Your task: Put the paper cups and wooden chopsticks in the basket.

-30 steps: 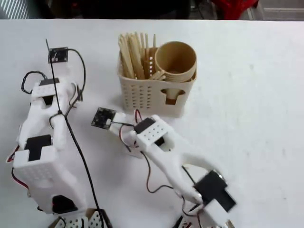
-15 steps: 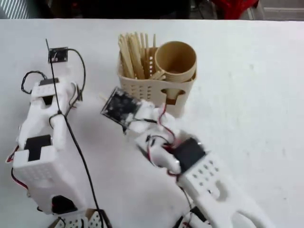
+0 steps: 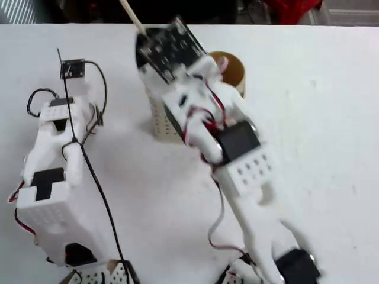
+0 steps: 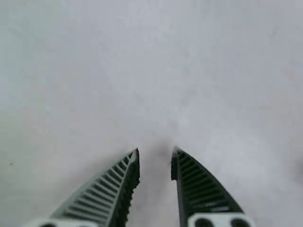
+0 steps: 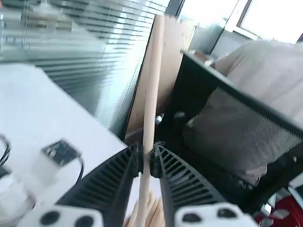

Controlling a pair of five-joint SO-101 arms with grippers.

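Note:
My right gripper (image 5: 146, 152) is shut on a single wooden chopstick (image 5: 151, 94) that stands upright between its fingers. In the high view the right arm (image 3: 240, 154) is raised over the white slotted basket (image 3: 159, 121) and hides most of it. The chopstick's end (image 3: 131, 16) pokes out past the arm's wrist board. A brown paper cup (image 3: 235, 64) shows in the basket behind the arm. Several more chopsticks (image 5: 152, 213) lie below the gripper. My left gripper (image 4: 155, 152) sits low over bare white table, its fingers slightly apart with nothing between them.
The left arm (image 3: 53, 154) lies folded at the table's left side, with its cables (image 3: 95, 171) trailing toward the front edge. White table (image 3: 320, 106) stretches to the right of the basket. The table's far edge (image 3: 308, 25) runs just behind the basket.
The right arm has lifted from the table in front of the basket, carrying the chopstick up over the basket. The left arm has stayed still.

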